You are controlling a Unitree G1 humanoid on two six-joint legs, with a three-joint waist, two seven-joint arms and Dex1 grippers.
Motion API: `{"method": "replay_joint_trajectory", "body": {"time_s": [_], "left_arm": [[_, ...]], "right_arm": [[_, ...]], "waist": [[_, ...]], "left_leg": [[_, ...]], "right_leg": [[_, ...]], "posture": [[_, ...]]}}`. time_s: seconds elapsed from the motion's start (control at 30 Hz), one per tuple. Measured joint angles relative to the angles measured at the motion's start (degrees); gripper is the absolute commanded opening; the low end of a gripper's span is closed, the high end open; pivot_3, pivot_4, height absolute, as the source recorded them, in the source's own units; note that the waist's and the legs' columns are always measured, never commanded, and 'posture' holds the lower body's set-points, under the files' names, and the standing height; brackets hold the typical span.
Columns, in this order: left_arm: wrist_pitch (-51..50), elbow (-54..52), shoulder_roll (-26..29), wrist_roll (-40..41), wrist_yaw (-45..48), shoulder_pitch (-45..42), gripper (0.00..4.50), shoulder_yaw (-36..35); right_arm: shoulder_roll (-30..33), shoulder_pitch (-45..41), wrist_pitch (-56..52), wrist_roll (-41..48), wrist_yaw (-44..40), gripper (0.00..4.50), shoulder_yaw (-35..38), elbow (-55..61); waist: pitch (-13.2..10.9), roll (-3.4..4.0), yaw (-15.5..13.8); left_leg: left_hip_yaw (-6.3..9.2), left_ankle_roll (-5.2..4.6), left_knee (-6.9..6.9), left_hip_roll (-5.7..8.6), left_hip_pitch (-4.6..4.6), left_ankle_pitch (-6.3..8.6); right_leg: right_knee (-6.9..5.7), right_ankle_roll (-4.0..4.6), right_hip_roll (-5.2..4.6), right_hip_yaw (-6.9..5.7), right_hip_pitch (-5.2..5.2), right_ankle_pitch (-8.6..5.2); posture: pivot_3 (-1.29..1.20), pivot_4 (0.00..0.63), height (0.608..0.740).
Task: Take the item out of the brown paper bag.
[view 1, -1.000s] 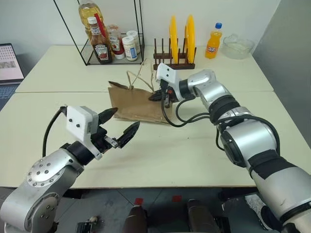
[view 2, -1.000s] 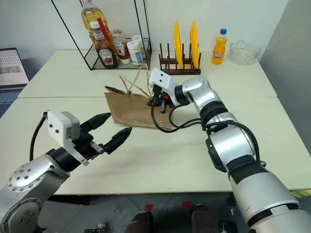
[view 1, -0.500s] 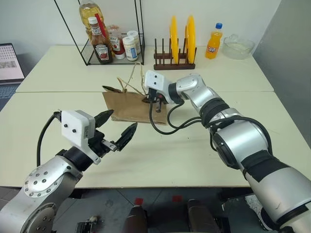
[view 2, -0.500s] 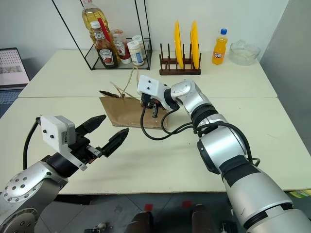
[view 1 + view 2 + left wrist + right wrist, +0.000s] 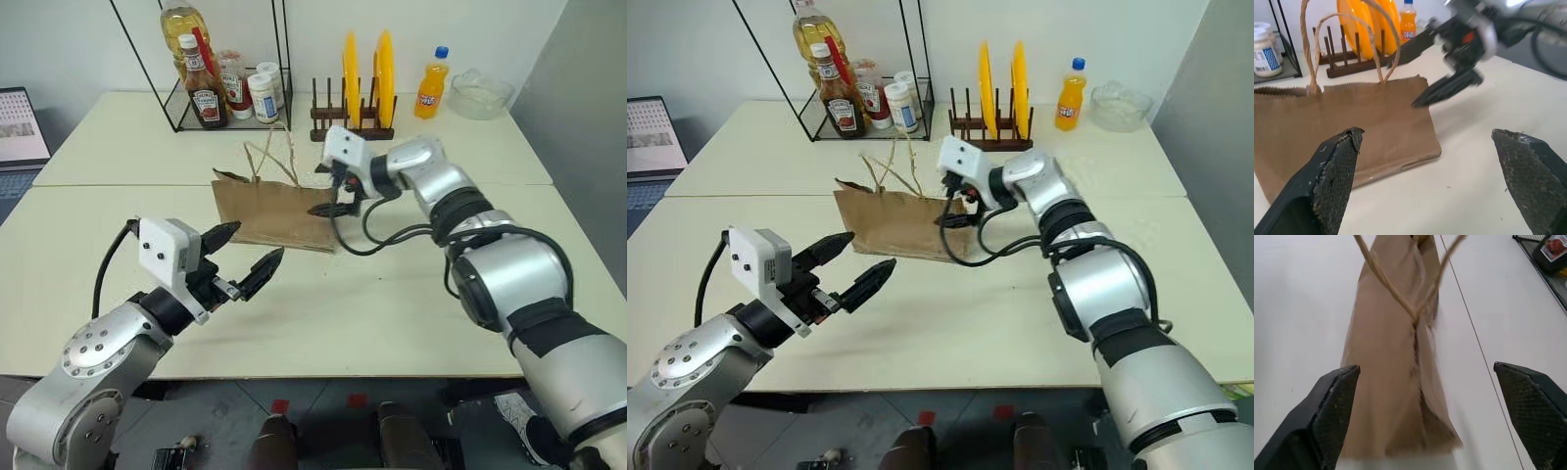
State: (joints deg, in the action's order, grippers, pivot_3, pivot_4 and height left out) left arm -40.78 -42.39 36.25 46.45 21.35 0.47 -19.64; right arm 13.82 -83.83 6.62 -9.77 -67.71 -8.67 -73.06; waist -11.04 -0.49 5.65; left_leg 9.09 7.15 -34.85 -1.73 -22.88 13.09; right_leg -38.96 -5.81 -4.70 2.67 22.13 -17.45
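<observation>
The brown paper bag (image 5: 274, 211) rests on the cream table (image 5: 411, 304), upright, its two cord handles (image 5: 263, 162) rising above its top edge. The item is hidden. My right gripper (image 5: 331, 194) hovers at the bag's right end, open, with nothing between its fingers. Seen from the right wrist, the bag (image 5: 1386, 357) runs away lengthwise between the spread fingers (image 5: 1334, 396). Nearer the table's front edge, my left gripper (image 5: 250, 245) is open and empty, pointing at the bag's broad side (image 5: 1352, 122). The left wrist view also catches the right gripper (image 5: 1437, 73).
A wire rack with sauce bottles (image 5: 211, 83) stands at the back left. A wooden rack with yellow plates (image 5: 358, 83) is just behind the bag. An orange drink bottle (image 5: 428, 83) and a glass bowl (image 5: 480, 93) sit at the back right. A laptop (image 5: 20, 127) is far left.
My right gripper has opened, let go of the bag's right end and moved only slightly. The bag's handles now stand straighter. The left arm has stayed put.
</observation>
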Motion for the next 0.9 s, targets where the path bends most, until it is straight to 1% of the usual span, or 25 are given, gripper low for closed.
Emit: {"method": "replay_joint_trajectory", "body": {"time_s": [0.1,0.17,0.2,0.27,0.33,0.37,0.43,0.47,0.5,0.6,0.63,0.7,0.77,0.83,0.9], "left_arm": [[0.0,3.8,1.2,0.8,2.1,-1.1,4.5,-2.0],[0.0,7.0,2.0,0.9,3.1,-2.6,4.5,-2.9],[0.0,9.6,2.5,0.9,3.7,-4.6,4.5,-3.1],[0.1,16.3,4.5,0.6,5.2,-9.4,4.5,-3.7],[0.5,23.2,6.4,-0.2,7.7,-14.4,4.5,-3.8],[1.6,27.4,7.8,-1.6,9.7,-17.6,4.5,-2.8],[5.2,38.0,10.7,-6.4,15.0,-26.3,4.5,1.5],[7.2,42.6,11.6,-8.7,17.1,-30.1,4.5,3.2],[10.7,50.0,11.5,-12.3,20.0,-36.5,4.5,6.7],[21.1,70.1,9.8,-22.5,24.3,-50.9,4.5,13.9],[25.4,78.2,8.5,-26.2,25.3,-56.0,4.5,16.1],[31.8,90.0,6.2,-31.6,26.2,-62.6,4.5,19.1],[36.9,100.0,4.4,-36.8,26.2,-67.7,4.5,21.9],[41.1,107.3,2.7,-41.5,25.9,-71.5,4.5,24.4],[43.7,111.1,1.6,-45.0,26.9,-73.8,4.5,26.5]], "right_arm": [[4.6,2.1,-4.2,2.6,-3.4,4.48,1.7,7.4],[7.1,6.3,-9.6,4.7,-3.8,4.48,3.2,16.0],[8.5,11.3,-14.6,6.6,-3.0,4.48,4.7,25.1],[9.4,22.9,-26.3,9.8,0.6,4.48,7.8,44.2],[8.3,34.4,-36.1,11.7,5.7,4.48,9.3,61.3],[6.9,39.9,-40.4,12.2,8.9,4.48,9.6,69.3],[3.1,49.4,-46.8,12.7,15.8,4.48,9.2,83.9],[1.3,52.3,-48.8,13.0,18.3,4.48,8.3,88.7],[-0.1,55.5,-50.6,13.0,21.8,4.48,7.9,94.0],[-2.2,60.2,-53.2,13.2,27.8,4.48,6.2,102.6],[-2.1,61.7,-53.4,13.1,29.5,4.48,5.1,104.6],[-0.1,64.1,-52.8,12.7,30.9,4.48,2.7,106.2],[-0.7,66.2,-52.7,12.9,33.0,4.48,2.1,106.6],[-1.8,67.1,-53.0,13.3,35.2,4.48,2.0,106.7],[-2.0,67.1,-53.0,13.5,36.6,4.48,1.8,106.9]], "waist": [[0.0,-0.01,-0.1],[0.0,-0.02,-0.3],[0.0,-0.05,-0.6],[0.0,-0.06,-0.9],[0.0,-0.05,-1.0],[0.0,-0.05,-1.0],[0.0,-0.04,-1.1],[0.0,-0.03,-0.9],[0.0,-0.04,-1.0],[0.1,-0.14,-1.0],[0.1,-0.15,-1.0],[0.1,-0.16,-1.0],[0.1,-0.17,-0.8],[0.1,-0.18,-0.6],[0.1,-0.2,-0.5]], "left_leg": [[0.0,-0.01,0.01,0.0,0.0,0.01],[-0.01,-0.03,0.01,0.0,0.01,0.02],[0.05,-0.03,0.01,0.0,0.01,0.02],[0.11,-0.03,0.01,0.0,-0.03,0.02],[0.1,-0.01,0.0,0.0,-0.06,0.0],[0.09,0.01,0.0,0.0,-0.1,-0.01],[0.13,0.02,0.01,0.0,-0.09,-0.02],[0.07,0.02,0.01,0.01,-0.07,-0.02],[0.07,0.01,-0.02,0.03,-0.03,-0.03],[0.1,0.03,-0.01,0.03,0.01,-0.08],[0.11,0.03,-0.01,0.03,-0.01,-0.08],[0.1,0.03,0.01,0.03,-0.03,-0.08],[0.1,0.09,0.06,0.03,-0.09,-0.11],[0.1,0.17,0.11,0.03,-0.1,-0.16],[0.09,0.17,0.1,0.03,-0.11,-0.16]], "right_leg": [[0.01,0.0,0.0,0.0,-0.01,0.0],[0.0,0.0,0.0,0.01,-0.01,0.0],[-0.01,0.0,0.0,-0.06,-0.04,0.0],[-0.02,0.01,0.01,-0.12,-0.03,-0.01],[0.0,0.01,0.0,-0.12,-0.01,-0.01],[-0.02,0.01,0.0,-0.12,0.03,-0.01],[-0.04,0.01,0.02,-0.15,0.05,-0.01],[-0.04,0.0,0.02,-0.1,0.06,-0.01],[-0.04,0.0,0.02,-0.1,-0.01,-0.01],[-0.04,-0.01,0.02,-0.15,-0.04,0.0],[-0.03,-0.01,0.02,-0.16,-0.03,0.0],[0.02,-0.02,0.02,-0.15,-0.02,-0.01],[0.03,-0.01,0.02,-0.14,0.07,-0.02],[0.02,-0.02,0.02,-0.15,0.12,-0.02],[0.02,-0.02,0.02,-0.13,0.11,-0.02]], "posture": [[0.0,0.15,0.74],[0.0,0.15,0.74],[0.0,0.15,0.74],[0.0,0.15,0.74],[0.0,0.15,0.74],[0.0,0.15,0.74],[0.0,0.15,0.74],[0.0,0.15,0.74],[0.0,0.15,0.74],[0.0,0.15,0.74],[0.0,0.15,0.74],[0.0,0.15,0.74],[0.0,0.15,0.74],[0.0,0.15,0.74],[0.0,0.15,0.74]]}}
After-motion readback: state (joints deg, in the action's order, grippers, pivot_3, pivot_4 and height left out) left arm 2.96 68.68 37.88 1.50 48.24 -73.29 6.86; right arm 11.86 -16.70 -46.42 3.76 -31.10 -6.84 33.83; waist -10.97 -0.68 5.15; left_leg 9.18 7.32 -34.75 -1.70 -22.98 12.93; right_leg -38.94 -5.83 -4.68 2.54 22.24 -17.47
